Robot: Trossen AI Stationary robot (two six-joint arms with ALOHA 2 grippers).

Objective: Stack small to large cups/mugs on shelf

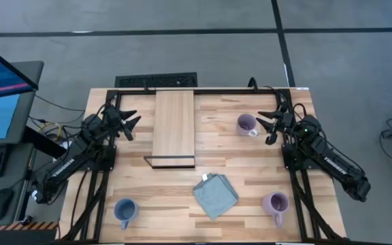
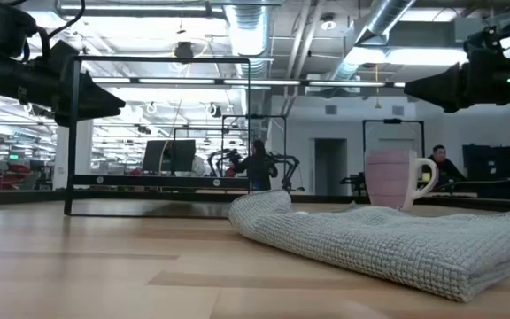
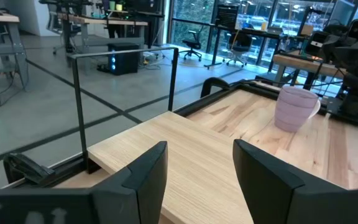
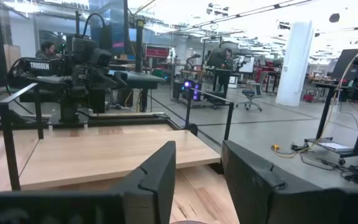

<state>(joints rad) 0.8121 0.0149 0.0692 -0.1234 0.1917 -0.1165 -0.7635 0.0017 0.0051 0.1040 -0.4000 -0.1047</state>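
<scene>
On the table I see three mugs, and none is on the shelf (image 1: 174, 126) yet; the shelf is bare, so the whole job is left to do. One lilac mug (image 1: 246, 124) stands at the far right, just beside my right gripper (image 1: 272, 128); the other lilac mug (image 1: 275, 203) stands at the near right; the blue mug (image 1: 124, 211) stands at the near left, well apart from both. A grey cloth (image 1: 216, 195) lies between the near mugs. My right gripper's fingers are apart and hold nothing; my left gripper (image 1: 129, 125) waits just beside the shelf's left side, fingers apart, holding nothing too. I think I must still pick up each mug and stack them, small to large.
</scene>
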